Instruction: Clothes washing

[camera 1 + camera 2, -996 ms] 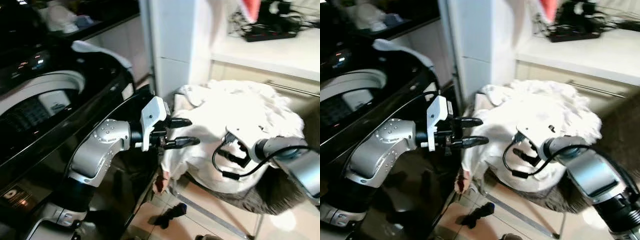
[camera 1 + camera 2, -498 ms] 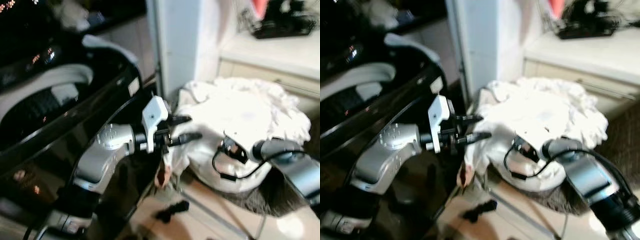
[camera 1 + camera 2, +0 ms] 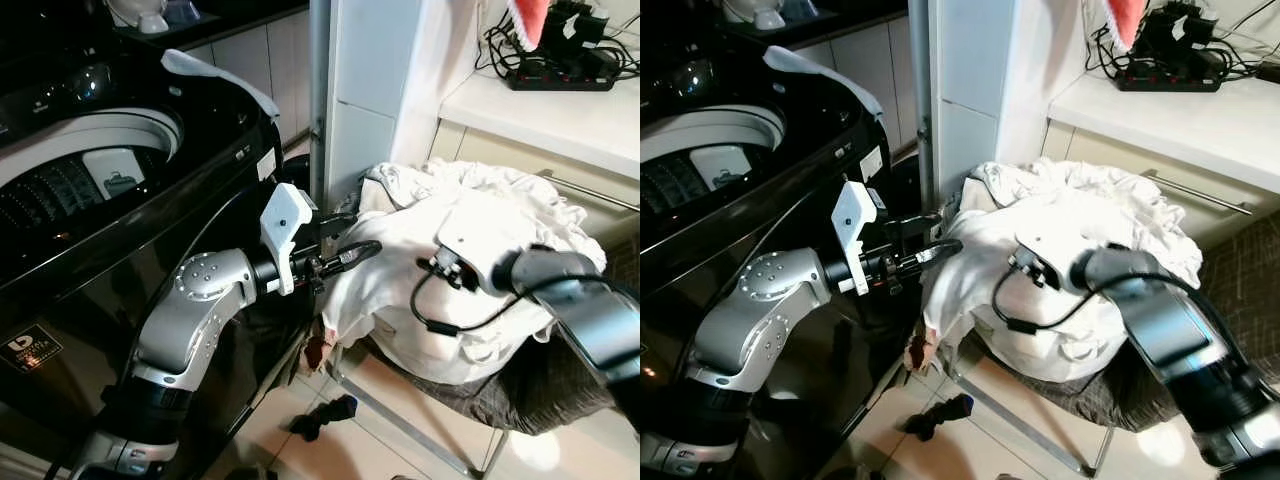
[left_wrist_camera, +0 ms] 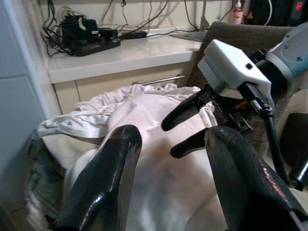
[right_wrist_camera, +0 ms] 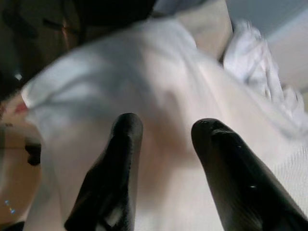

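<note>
My left hand (image 3: 345, 252) and right hand (image 4: 185, 122) were both spread wide, gripping nothing, at the white laundry heap (image 3: 480, 270) piled on the chair (image 3: 540, 385) beside the top-loading washing machine (image 3: 90, 180). I judged a shallow pinch might drag several tangled pieces off onto the floor, where one dark sock (image 3: 325, 415) already lay. I counted one heap, one washer, two hands.

A: laundry pile (image 3: 480, 270) is plain white, washing machine (image 3: 120, 230) glossy black with a white drum rim.

B: yep, and both tools have black fingers (image 4: 103, 178), silver arms. Bench (image 3: 1180, 110) is white too.
</note>
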